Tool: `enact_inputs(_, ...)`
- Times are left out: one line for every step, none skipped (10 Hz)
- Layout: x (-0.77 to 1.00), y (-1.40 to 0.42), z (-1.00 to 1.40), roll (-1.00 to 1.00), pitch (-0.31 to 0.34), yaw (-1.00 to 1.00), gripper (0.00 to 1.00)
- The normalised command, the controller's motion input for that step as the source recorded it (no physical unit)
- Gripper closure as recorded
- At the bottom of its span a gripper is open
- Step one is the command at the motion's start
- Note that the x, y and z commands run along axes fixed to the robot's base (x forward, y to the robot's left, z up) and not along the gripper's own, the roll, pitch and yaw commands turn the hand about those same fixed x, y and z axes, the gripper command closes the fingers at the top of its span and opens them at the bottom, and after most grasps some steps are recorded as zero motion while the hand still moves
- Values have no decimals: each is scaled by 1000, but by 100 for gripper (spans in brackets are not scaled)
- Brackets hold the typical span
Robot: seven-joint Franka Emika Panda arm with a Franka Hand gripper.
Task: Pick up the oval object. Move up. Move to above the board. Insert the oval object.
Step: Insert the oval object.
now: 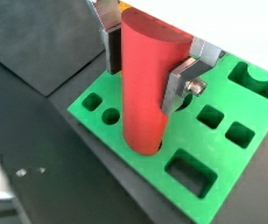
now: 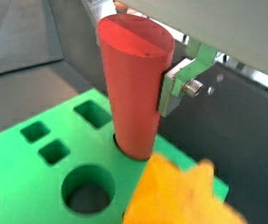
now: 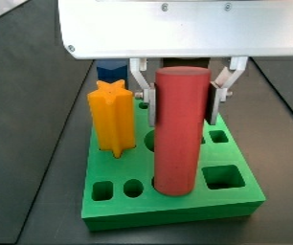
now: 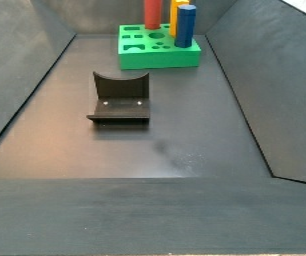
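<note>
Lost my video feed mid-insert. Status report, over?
Gripper over the board, fingers flanking the oval object; grip contact unclear. Oval object upright, its base in a board hole. Star peg and blue block seated alongside, not blocking.

The green board (image 4: 159,52) lies at the far end of the dark floor (image 4: 183,150). A red peg (image 4: 156,10), a blue block (image 4: 179,8) and a yellow peg (image 4: 187,26) stand in it. The fixture (image 4: 120,98) sits nearer, apart. The claw is around the red peg.
</note>
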Motion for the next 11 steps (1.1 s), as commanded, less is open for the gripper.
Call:
enact_inputs(-351, 283, 103, -134, -1, -37, 100)
enact_inputs(-431, 300, 189, -187, -33, -37, 100)
enact_inputs(-366, 97, -286, 1, -139, 0, 100)
enact_inputs(-563, -20, -377, 209, -176, 0, 100)
enact_inputs(-349, -483, -269, 253, -141, 49, 100)
enact_inputs(-394, -457, -349, 500, -111, 100, 100)
enact_inputs(-397, -297, 0, 500, -11, 126, 100)
enact_inputs(-386, -257, 0, 500, -11, 137, 100)
enact_inputs(-363, -526, -266, 500, -123, 220, 100)
enact_inputs(-60, -634, -691, 257, -164, 240, 100)
enact_inputs(111, -457, -823, 131, -144, 406, 100)
